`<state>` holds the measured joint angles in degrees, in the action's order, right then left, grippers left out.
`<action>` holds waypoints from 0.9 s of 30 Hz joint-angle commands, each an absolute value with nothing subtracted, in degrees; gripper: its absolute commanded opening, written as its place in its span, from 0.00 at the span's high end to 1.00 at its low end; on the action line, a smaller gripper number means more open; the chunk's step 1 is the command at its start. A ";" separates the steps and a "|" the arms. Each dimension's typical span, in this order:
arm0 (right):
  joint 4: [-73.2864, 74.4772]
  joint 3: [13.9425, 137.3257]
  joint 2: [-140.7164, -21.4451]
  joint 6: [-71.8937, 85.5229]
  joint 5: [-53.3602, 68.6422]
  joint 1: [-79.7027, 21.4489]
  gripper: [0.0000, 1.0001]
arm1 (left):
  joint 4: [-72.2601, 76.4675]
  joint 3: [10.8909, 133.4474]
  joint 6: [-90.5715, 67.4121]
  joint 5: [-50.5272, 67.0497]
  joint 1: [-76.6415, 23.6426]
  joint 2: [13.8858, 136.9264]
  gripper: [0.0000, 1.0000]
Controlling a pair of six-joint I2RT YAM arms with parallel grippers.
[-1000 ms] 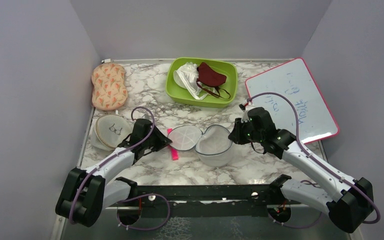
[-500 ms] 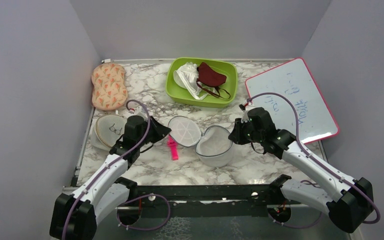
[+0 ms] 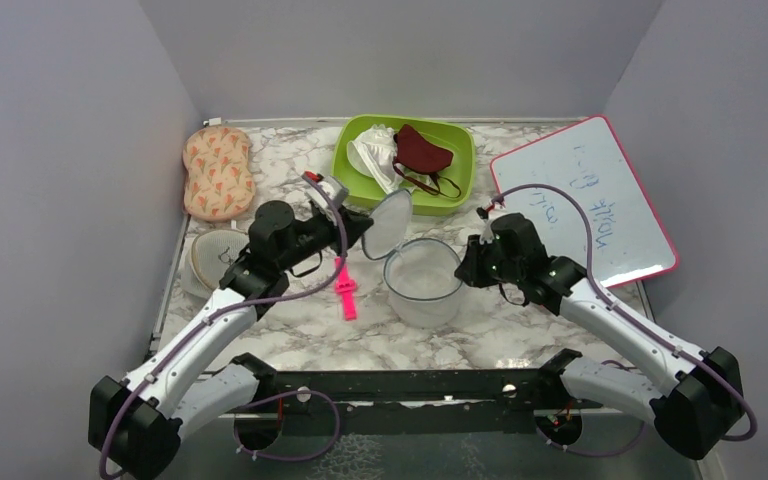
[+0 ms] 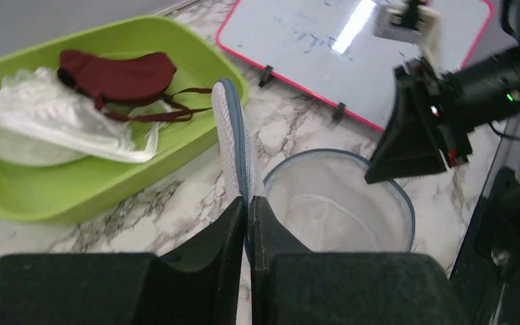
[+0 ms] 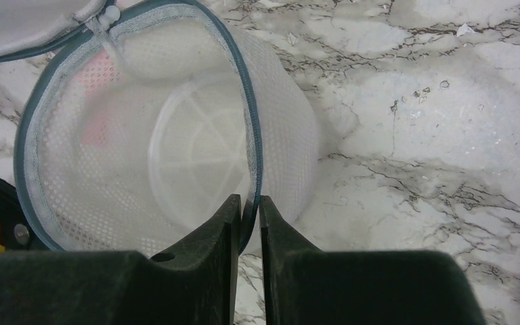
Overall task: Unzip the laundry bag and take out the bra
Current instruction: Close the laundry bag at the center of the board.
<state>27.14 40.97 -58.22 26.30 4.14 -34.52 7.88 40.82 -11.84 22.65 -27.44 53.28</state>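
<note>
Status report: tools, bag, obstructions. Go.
Left tool shut on lid, lid held upright. Right tool shut on bag rim. Bag open, no bra visible inside. Pink clip beside it, not blocking.

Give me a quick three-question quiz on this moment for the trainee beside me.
1. True or false: the laundry bag is zipped shut.
2. Fill in: the right gripper pinches the bag's lower half by its zip ___.
3. Pick one: the bag's lid is held up off the table by A) the left gripper, B) the right gripper, C) nothing.

Key:
1. False. The bag is open, with its lid raised.
2. Rim.
3. A. The left gripper's fingers are closed on the lid's edge.
</note>
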 commanded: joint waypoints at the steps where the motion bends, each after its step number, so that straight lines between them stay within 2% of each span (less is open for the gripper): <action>1: 25.94 43.64 -59.87 27.48 0.10 -34.72 0.85 | 7.19 44.01 10.10 22.06 -36.60 55.54 1.00; 10: 27.87 47.73 -62.15 26.03 -4.68 -34.72 0.82 | 7.90 46.07 22.73 9.41 -51.22 62.18 1.00; 11: 28.39 48.07 -61.84 26.11 -5.46 -34.72 0.77 | 7.86 46.01 23.25 8.65 -52.29 62.89 1.00; 13: 29.69 48.49 -60.68 26.37 -6.86 -34.71 0.61 | 7.90 45.76 23.81 7.52 -54.51 64.33 1.00; 16: 30.77 47.87 -55.08 27.73 -9.32 -34.66 0.49 | 7.92 45.53 23.44 6.99 -57.09 66.17 1.00; 22: 29.34 48.55 -38.59 24.58 -13.55 -34.72 0.41 | 7.86 44.11 22.15 7.71 -61.50 69.34 1.00; 27: 31.17 51.50 -34.43 20.16 -17.76 -34.72 0.35 | 7.69 41.06 19.14 12.02 -62.04 70.41 1.00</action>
